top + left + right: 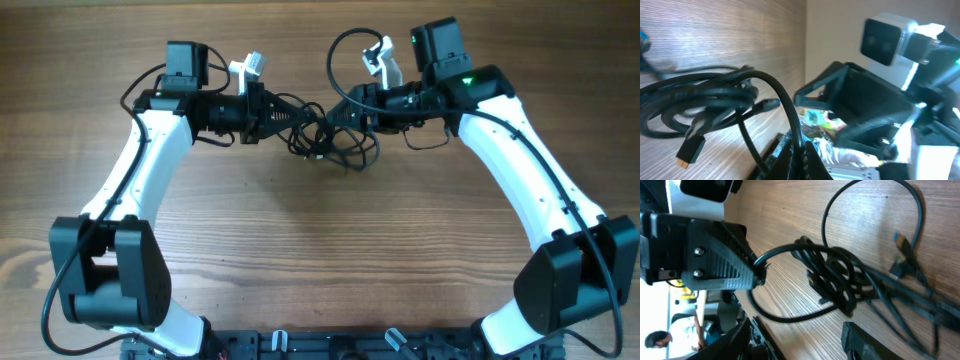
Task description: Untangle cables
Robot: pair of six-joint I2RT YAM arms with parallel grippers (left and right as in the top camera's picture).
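Here, one tangle of cables (340, 152) above the worktop (320, 250); left end effector (298, 116) grasps it, right end effector (337, 115) released.

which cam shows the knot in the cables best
Right wrist. The cables fill its frame close up, so the knotted bunch and the loops leaving it can be traced. Overhead shows the whole tangle, but small and dark. Left wrist shows blurred loops and a plug, not the knot.
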